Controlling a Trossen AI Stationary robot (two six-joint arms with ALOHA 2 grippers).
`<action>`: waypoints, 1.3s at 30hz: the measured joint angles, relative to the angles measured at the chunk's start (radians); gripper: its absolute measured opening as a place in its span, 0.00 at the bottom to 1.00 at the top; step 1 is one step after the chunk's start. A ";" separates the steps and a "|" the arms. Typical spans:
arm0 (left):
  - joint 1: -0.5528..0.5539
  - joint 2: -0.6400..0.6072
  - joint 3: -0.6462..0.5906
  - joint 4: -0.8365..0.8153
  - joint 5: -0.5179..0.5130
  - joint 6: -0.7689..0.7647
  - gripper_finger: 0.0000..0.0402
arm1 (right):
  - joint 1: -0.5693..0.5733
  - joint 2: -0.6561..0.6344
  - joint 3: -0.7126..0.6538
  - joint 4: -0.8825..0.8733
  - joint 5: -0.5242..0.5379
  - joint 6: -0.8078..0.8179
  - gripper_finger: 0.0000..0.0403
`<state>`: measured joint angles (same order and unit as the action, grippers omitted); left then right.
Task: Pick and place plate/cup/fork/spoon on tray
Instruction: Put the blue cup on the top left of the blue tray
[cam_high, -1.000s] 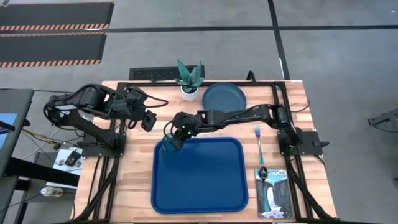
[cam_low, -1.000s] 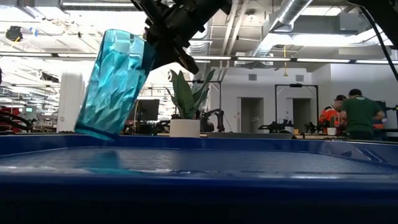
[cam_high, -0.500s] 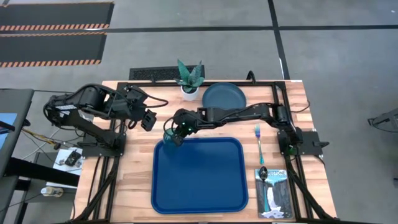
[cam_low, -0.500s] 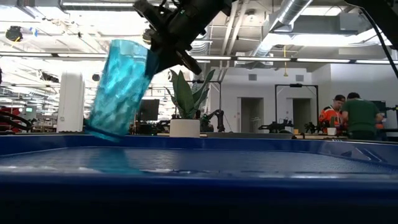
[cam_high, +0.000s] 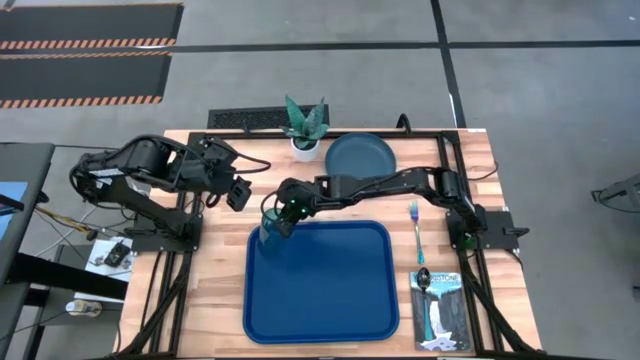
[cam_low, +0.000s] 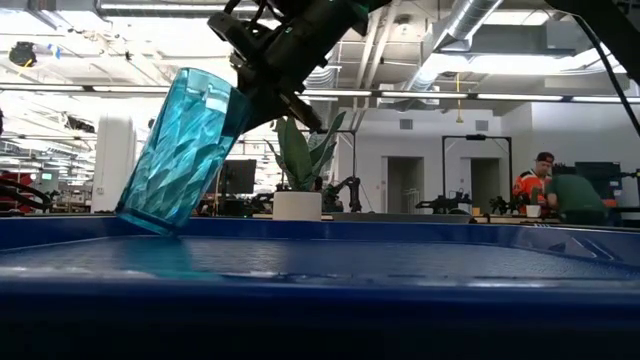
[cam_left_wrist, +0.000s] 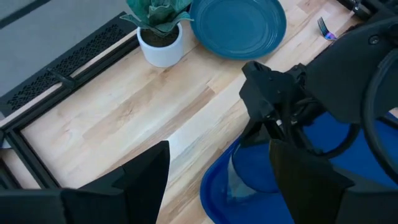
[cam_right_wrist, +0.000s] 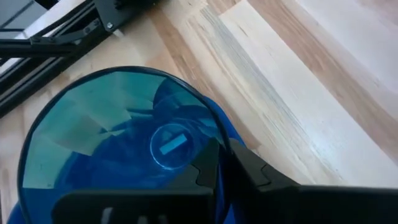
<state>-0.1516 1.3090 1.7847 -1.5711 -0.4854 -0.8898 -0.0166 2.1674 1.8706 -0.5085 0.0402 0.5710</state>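
Observation:
My right gripper (cam_high: 285, 210) is shut on the translucent teal cup (cam_high: 270, 230), which it holds over the far left corner of the blue tray (cam_high: 330, 300). In the low view the cup (cam_low: 185, 150) is tilted. My left gripper (cam_high: 238, 192) is open and empty above the wood, left of the tray's far left corner. The dark teal plate (cam_high: 360, 155) lies flat at the table's far side. The fork (cam_high: 414, 228) lies on the wood right of the tray. The spoon (cam_high: 424, 278) lies partly on a booklet. My right gripper pinches the cup's rim (cam_right_wrist: 214, 127) with one finger (cam_right_wrist: 199, 177) inside the cup and the other (cam_right_wrist: 255, 171) outside. The fingers come slanting down from the table's right. The cup hangs tilted, its top leaning toward the gripper. Its lowest bottom edge (cam_low: 150, 222) is at the tray's floor or just above, I cannot tell which.
A white pot with a spiky plant (cam_high: 304, 130) stands at the far edge, left of the plate. A waterfall-photo booklet (cam_high: 440, 315) lies at the near right corner. Black frame rails run along the table's left and right sides. People stand in the room beyond the table (cam_low: 570, 190).
My right gripper has first raised the cup a little and set it more upright, then brought it down again toward the tray's far left corner. The cup is now tipped further than before, its bottom lower. The gripper has stayed shut on the rim.

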 joint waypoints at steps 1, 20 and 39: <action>0.000 0.000 0.000 0.000 0.000 0.000 0.65 | 0.000 0.000 0.000 -0.001 0.000 -0.001 0.10; 0.000 0.000 0.000 0.000 0.000 0.000 0.65 | -0.009 0.003 0.060 -0.005 -0.013 -0.033 0.35; 0.000 -0.003 0.000 0.000 -0.010 0.014 0.65 | 0.009 0.003 0.060 0.090 -0.095 -0.125 0.33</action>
<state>-0.1516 1.3061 1.7847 -1.5711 -0.4953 -0.8761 -0.0081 2.1700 1.9308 -0.4185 -0.0551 0.4464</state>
